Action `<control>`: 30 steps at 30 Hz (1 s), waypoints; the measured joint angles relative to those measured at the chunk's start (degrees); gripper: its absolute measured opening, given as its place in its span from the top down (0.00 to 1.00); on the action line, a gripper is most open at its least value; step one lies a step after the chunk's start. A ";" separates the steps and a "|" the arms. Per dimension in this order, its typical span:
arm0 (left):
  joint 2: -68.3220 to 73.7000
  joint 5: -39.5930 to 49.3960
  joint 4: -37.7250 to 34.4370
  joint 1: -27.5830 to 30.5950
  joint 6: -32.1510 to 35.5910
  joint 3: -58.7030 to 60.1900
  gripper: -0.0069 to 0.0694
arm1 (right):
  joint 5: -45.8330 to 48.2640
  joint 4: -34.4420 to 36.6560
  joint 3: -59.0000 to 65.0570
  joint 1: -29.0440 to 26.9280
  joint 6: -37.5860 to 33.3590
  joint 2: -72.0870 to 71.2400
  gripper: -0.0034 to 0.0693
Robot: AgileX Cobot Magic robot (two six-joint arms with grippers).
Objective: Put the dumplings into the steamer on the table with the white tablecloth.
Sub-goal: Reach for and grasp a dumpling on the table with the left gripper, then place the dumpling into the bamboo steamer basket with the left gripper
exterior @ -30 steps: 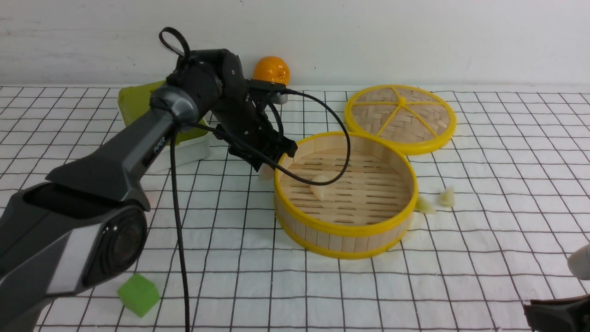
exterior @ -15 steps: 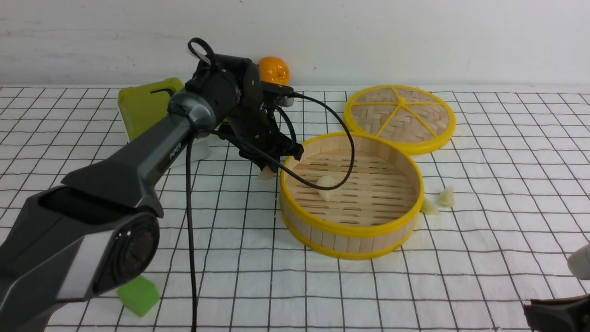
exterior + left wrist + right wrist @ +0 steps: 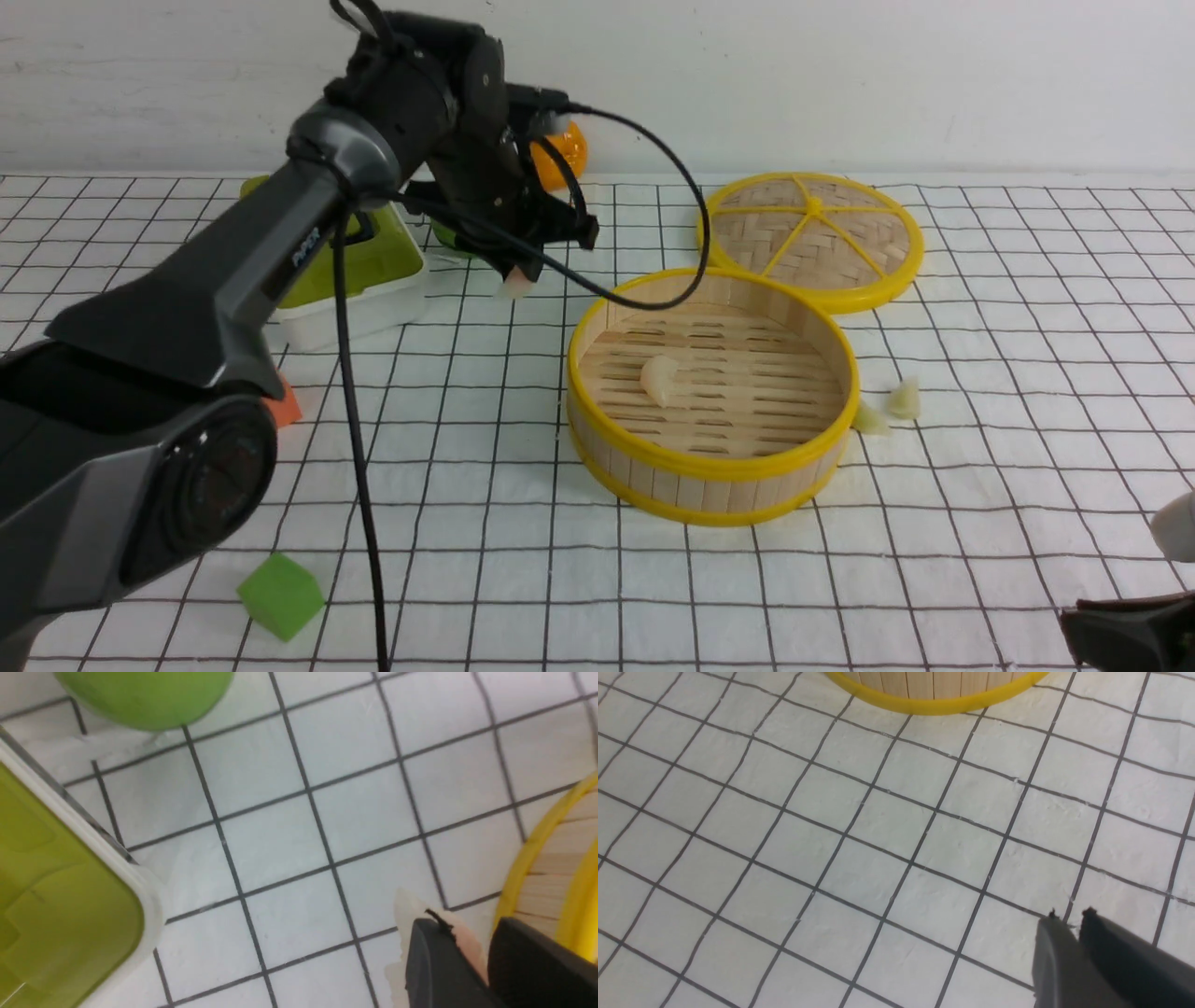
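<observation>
The left gripper (image 3: 516,273) has risen from the cloth (image 3: 934,560), pinching a dumpling (image 3: 513,284) left of the steamer (image 3: 709,467). It looks light, soft, slippery; hold its middle. The right gripper (image 3: 1066,915) is closed, empty.

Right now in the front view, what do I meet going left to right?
Green foam cube → held dumpling in the left end effector → steamer → first loose dumpling → second loose dumpling.
</observation>
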 joint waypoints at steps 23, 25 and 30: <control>4.81 -4.53 -1.31 -14.17 -21.89 -0.06 0.73 | -1.05 0.67 0.00 0.00 0.00 0.00 0.84; 5.53 -4.91 1.03 -14.17 -26.01 -0.06 0.73 | -1.05 1.25 0.00 0.00 0.00 0.00 0.84; 6.12 -5.83 2.89 -14.17 -29.52 -0.06 0.73 | -0.99 2.14 0.00 0.00 0.00 0.00 0.83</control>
